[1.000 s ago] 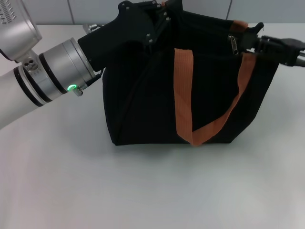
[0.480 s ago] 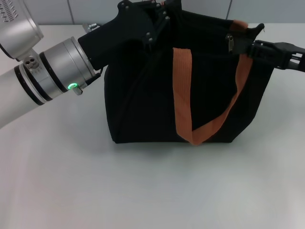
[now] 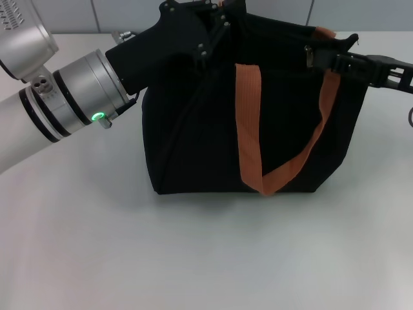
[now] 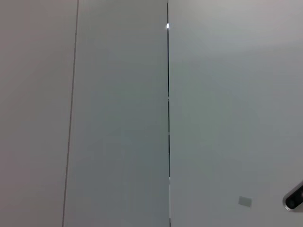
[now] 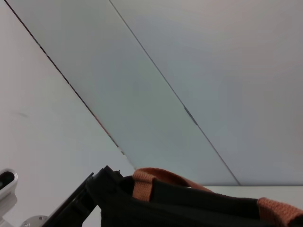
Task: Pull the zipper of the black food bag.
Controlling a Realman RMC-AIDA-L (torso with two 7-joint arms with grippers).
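The black food bag stands upright mid-table, with an orange-brown strap handle looping down its front. The small silver zipper sits at the bag's top right corner. My right gripper reaches in from the right at that corner, its dark tips part open at the pull tab. My left gripper rests at the bag's top left edge, with its black body lying over the bag. The right wrist view shows the bag's top rim and a strap end. The left wrist view shows only wall.
The bag stands on a white table with open surface in front and to the left. My left arm's silver forearm crosses the left side. A tiled wall runs behind the table.
My right gripper and the zipper pull have shifted slightly left along the bag's top edge, and the top right corner has sunk slightly. The left arm has not moved.
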